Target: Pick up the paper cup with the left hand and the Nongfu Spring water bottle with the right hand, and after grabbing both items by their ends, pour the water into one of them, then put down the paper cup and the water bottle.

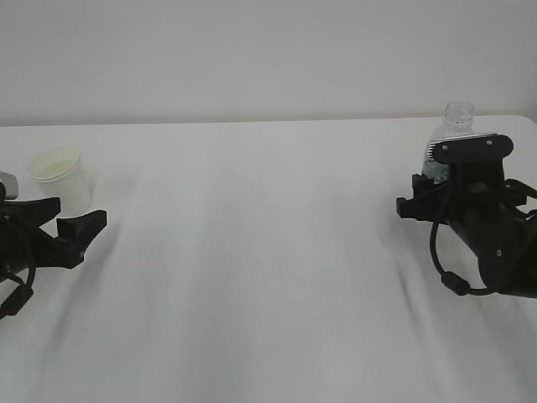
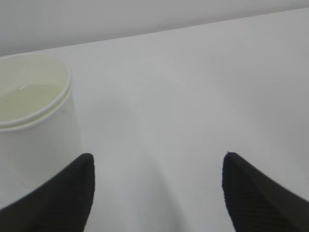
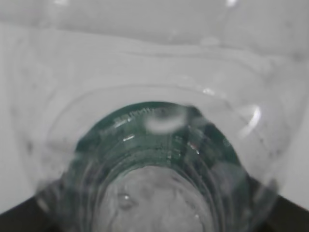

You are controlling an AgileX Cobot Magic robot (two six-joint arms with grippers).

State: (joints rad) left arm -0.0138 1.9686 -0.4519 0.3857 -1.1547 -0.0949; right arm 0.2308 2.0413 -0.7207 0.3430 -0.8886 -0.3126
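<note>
Our left tool stands with its fingers apart and empty on the counter; the paper cup sits just beyond its left finger, not between them. We judge the cup light and thin-walled, easily crushed, and it appears empty, so take it low on the wall with gentle pressure. Our right tool is clamped around the Nongfu Spring water bottle, low on the body. We expect ribbed, springy, slippery plastic. Count: one cup, one bottle, two tools.
</note>
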